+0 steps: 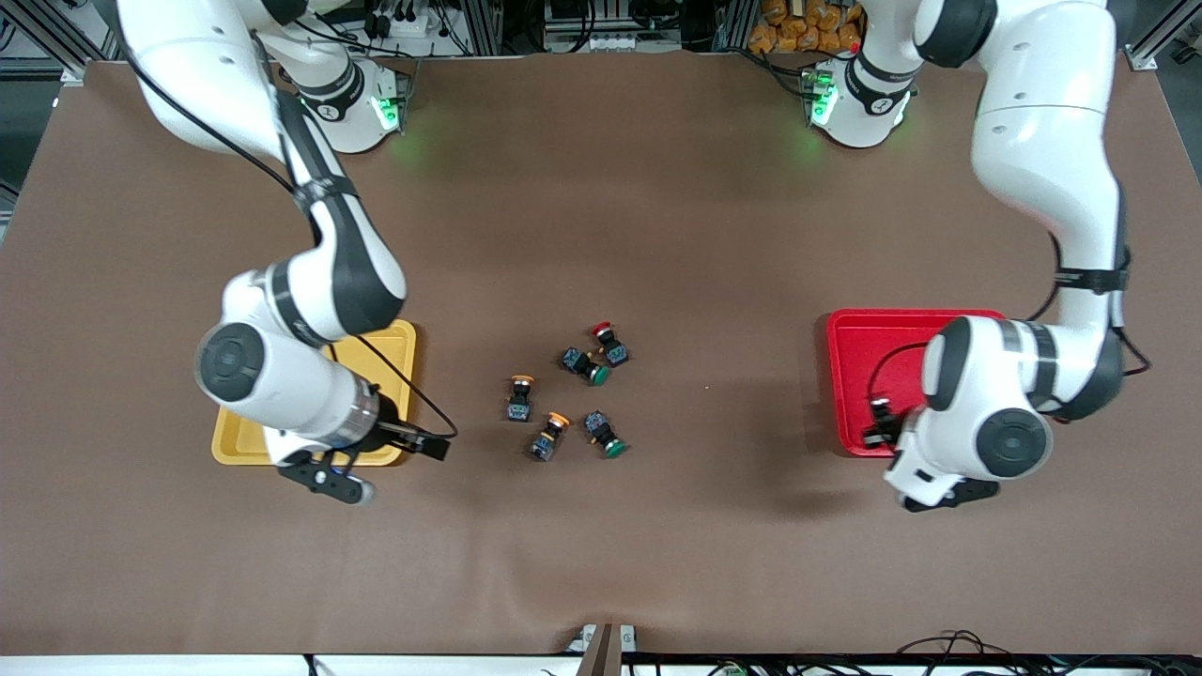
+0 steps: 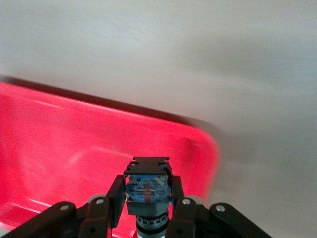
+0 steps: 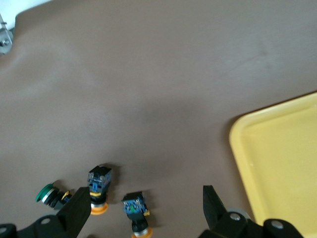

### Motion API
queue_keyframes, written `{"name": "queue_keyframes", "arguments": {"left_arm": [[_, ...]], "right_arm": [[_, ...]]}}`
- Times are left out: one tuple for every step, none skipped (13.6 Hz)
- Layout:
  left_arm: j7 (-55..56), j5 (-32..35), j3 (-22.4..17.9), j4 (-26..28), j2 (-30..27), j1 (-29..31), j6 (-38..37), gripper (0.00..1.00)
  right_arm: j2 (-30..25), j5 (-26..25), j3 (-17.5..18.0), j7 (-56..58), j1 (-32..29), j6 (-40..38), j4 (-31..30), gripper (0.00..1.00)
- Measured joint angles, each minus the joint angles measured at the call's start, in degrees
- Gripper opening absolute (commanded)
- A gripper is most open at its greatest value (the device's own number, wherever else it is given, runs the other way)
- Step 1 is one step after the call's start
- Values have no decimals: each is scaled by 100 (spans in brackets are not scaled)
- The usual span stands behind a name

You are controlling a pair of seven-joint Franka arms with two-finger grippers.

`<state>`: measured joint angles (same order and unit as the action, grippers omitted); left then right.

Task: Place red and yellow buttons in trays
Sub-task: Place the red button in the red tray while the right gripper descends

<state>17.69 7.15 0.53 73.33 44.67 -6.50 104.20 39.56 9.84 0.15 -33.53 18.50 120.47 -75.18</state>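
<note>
Left jaws (image 2: 148,208) closed on a button (image 2: 147,187), gripped by its black-and-blue body between the two fingers (image 2: 117,198); cap colour not visible. These jaws hang over the red tray (image 1: 869,343), with the tray floor directly below the held button and a rounded tray corner just past the fingertips. Right jaws (image 3: 143,208) stand wide open and hold nothing, hovering over the brown worktop (image 1: 601,235) just off the edge of the yellow tray (image 1: 399,343). Below the right jaws, two yellow-capped buttons (image 3: 98,191) lie on their sides on the worktop, one close by one finger and the second (image 3: 134,210) between the fingers; a green-capped button (image 3: 49,194) lies just outside that same finger. In the front view the loose cluster sits mid-worktop, between the two sets of jaws: one red-capped button (image 1: 610,344), touching or nearly touching a second green-capped button (image 1: 584,365). The visible parts of both trays hold no buttons.
</note>
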Motion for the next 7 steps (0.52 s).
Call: {"name": "queue_keyframes", "arguments": {"left_arm": [[-208, 191, 3, 27, 0, 101, 0, 0], [-359, 347, 3, 51, 6, 183, 0, 0], [-500, 477, 4, 78, 24, 248, 0, 0], [-625, 560, 5, 104, 64, 301, 11, 0], [-722, 603, 6, 136, 127, 348, 68, 0], [-790, 629, 5, 202, 203, 400, 238, 0], [-867, 636, 5, 293, 288, 451, 468, 6]], "right_arm": [[140, -4, -3, -32, 82, 106, 6, 100], [268, -8, -6, -62, 148, 176, 12, 100], [384, -10, -10, -74, 198, 233, 23, 100], [480, -20, -13, -81, 243, 265, 34, 100], [564, -81, -13, -99, 295, 277, 42, 100], [646, -193, -13, -141, 358, 283, 44, 100], [727, -289, -12, -222, 433, 289, 47, 100]]}}
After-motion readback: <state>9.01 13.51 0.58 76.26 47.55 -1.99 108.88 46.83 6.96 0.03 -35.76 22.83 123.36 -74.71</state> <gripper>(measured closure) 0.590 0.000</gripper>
